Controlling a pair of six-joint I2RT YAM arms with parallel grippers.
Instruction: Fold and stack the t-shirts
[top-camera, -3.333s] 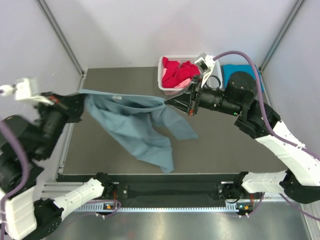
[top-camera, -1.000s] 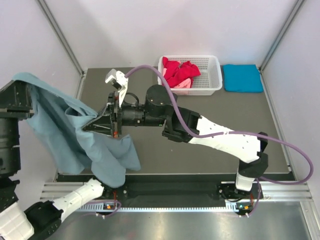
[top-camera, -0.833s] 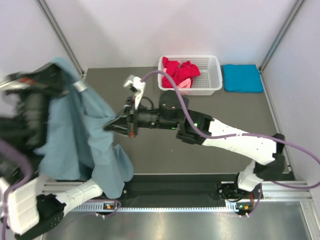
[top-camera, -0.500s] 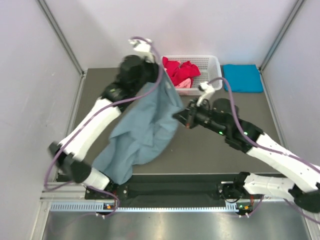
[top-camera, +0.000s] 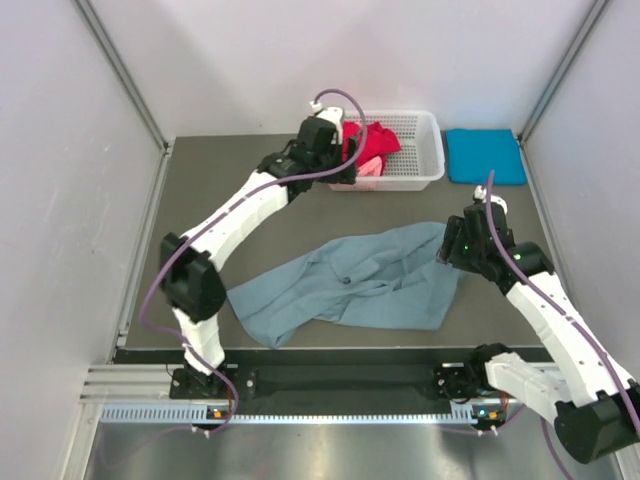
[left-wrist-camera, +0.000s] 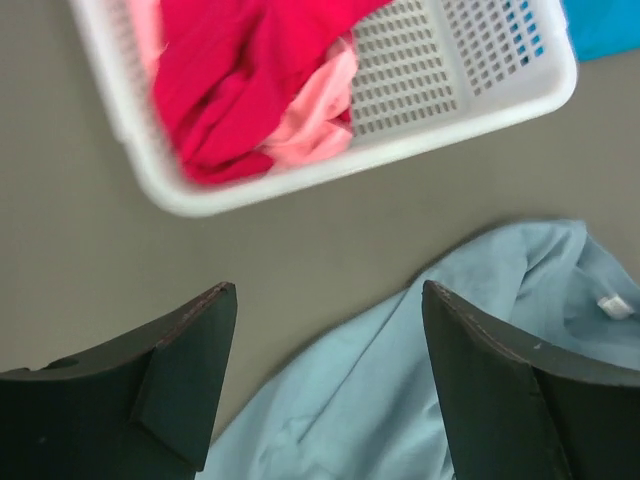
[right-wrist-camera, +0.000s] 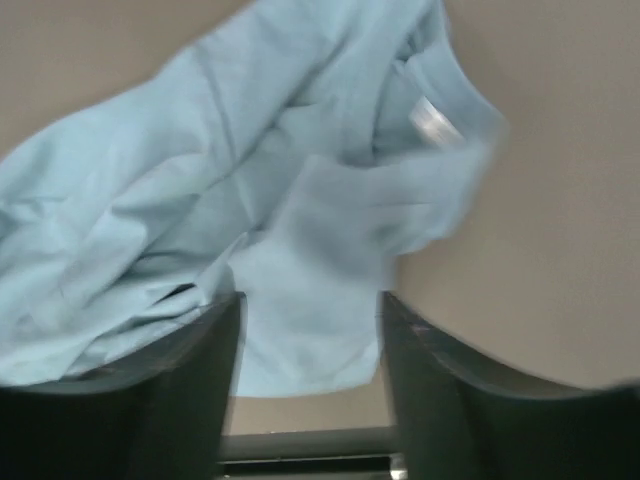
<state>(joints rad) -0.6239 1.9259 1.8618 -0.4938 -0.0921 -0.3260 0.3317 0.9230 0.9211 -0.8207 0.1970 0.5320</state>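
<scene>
The left gripper (left-wrist-camera: 325, 385) is spread wide with nothing between its 2 fingers. It hangs over the dark table (top-camera: 250, 190) just at the near wall of the 1 white basket (top-camera: 412, 160), upper middle of the top view. Its arm stretches long and diagonal from the lower left. The right gripper (right-wrist-camera: 310, 385) is also wide and empty — blurred in its own view — above the collar end of the 1 grey-blue t-shirt (top-camera: 360, 285), which lies crumpled and unfolded at lower centre. 1 turquoise t-shirt (top-camera: 485, 155) lies folded at upper right, beside the basket. Red cloth (top-camera: 375, 136) and pink cloth (top-camera: 368, 168) sit inside the basket — how many shirts, I cannot tell.
</scene>
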